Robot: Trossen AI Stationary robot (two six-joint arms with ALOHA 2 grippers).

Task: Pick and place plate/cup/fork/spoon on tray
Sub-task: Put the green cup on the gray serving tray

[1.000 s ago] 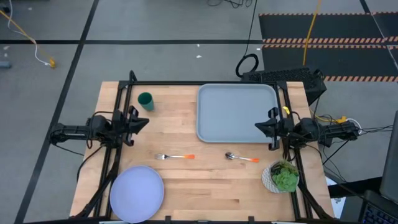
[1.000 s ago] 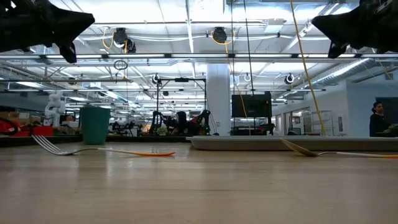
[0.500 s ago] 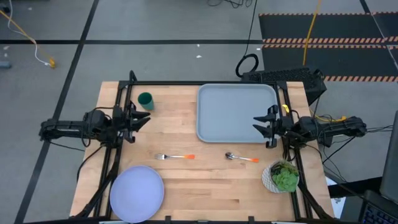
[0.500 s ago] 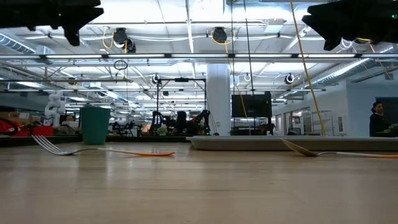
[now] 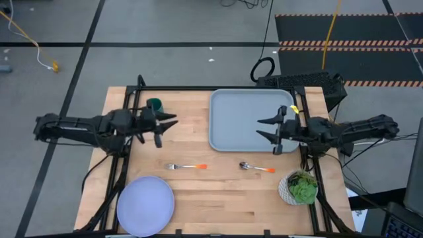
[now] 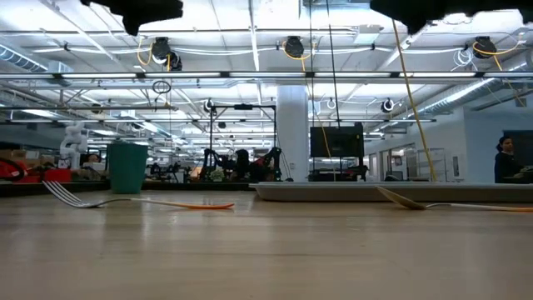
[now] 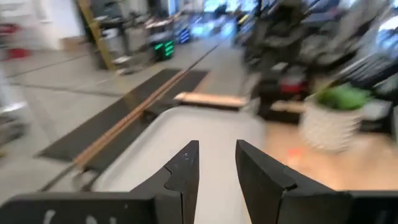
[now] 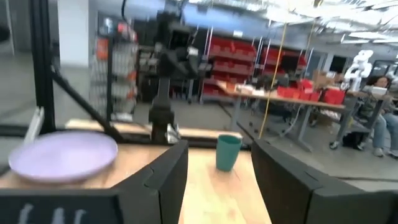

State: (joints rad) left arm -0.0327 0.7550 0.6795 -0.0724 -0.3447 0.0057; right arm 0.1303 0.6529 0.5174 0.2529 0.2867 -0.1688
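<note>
The dark green cup point(image 5: 153, 103) stands at the far left of the table and is partly hidden behind my left arm. My left gripper point(image 5: 166, 129) hovers open just beside it, high above the wood. The grey-blue tray point(image 5: 246, 100) lies at the far right. My right gripper point(image 5: 259, 128) hangs open over the tray's near part. The orange-handled fork point(image 5: 186, 166) and spoon point(image 5: 256, 167) lie flat mid-table. The lavender plate point(image 5: 145, 205) rests flat at the near left corner. In the right wrist view the cup point(image 8: 227, 152) and plate point(image 8: 62, 155) show between and beside my fingers point(image 8: 168, 168).
A white bowl of green leafy stuff point(image 5: 299, 187) stands at the near right, close to the spoon. Black frame rails run along the table's left, right and far edges. Bare wood lies between the fork, the spoon and the near edge.
Both grippers have risen and reached inward toward the table's middle, the left past the cup and the right over the tray. Both have opened. The cup, fork, spoon, plate and tray have stayed where they were.
</note>
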